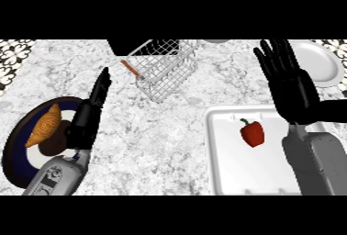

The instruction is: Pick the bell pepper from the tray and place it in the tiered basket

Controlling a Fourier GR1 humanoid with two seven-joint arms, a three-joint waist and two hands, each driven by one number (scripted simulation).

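Marble desk: bell pepper lies in white tray, wire tiered basket behind. My right hand hovers, fingers released; left hand fingers straight too.

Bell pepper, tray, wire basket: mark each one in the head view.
bell pepper (253, 133), head view, on the middle of its red body.
tray (234, 176), head view, on its bare white floor below the pepper.
wire basket (166, 78), head view, on its white wire mesh side.
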